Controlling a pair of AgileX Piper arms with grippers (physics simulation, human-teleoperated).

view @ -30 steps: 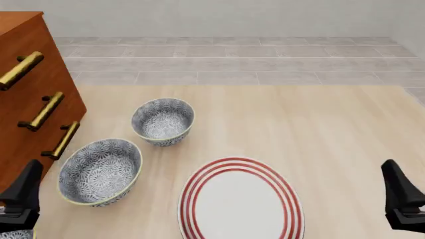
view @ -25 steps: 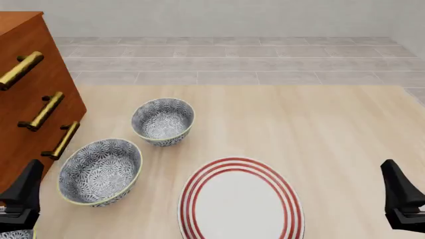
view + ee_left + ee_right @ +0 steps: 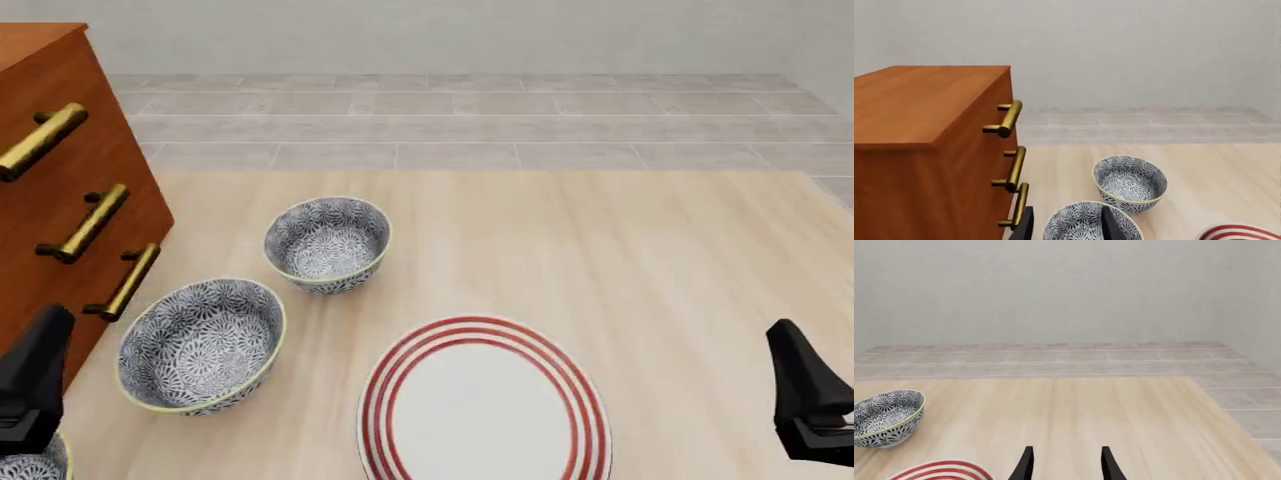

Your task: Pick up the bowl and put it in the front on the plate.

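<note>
— Where's the bowl (image 3: 27, 468)?

— Far to the left of the plate (image 3: 483, 400), at the near edge of the table (image 3: 641, 260). Only a sliver of its blue-and-white pattern and pale rim shows in the front view's corner; the rest is cut off. It is well apart from the plate.

— And the plate itself?

— It lies flat on the table, white with three red rings, and nothing sits on it.

— The other bowls?

— The middle bowl (image 3: 200, 345) stands left of the plate, near it but not touching, upright. The far bowl (image 3: 327, 243) stands beyond the plate and to its left, upright, apart from the middle one.

— What about the left gripper (image 3: 1066, 229)?

— It hangs far left of the plate, just above the bowl. Its jaws are spread apart and hold nothing. Its wrist camera sees the middle bowl past the two dark fingertips (image 3: 1023, 227).

— And the right gripper (image 3: 1066, 465)?

— Off to the right of the plate, clear of it. Its jaws are parted too, with only bare table beyond them.

— Anything else?

— A wooden dresser (image 3: 54, 200) with brass handles (image 3: 86, 223) stands further left of the plate than the bowls do, close beside the middle bowl.
</note>
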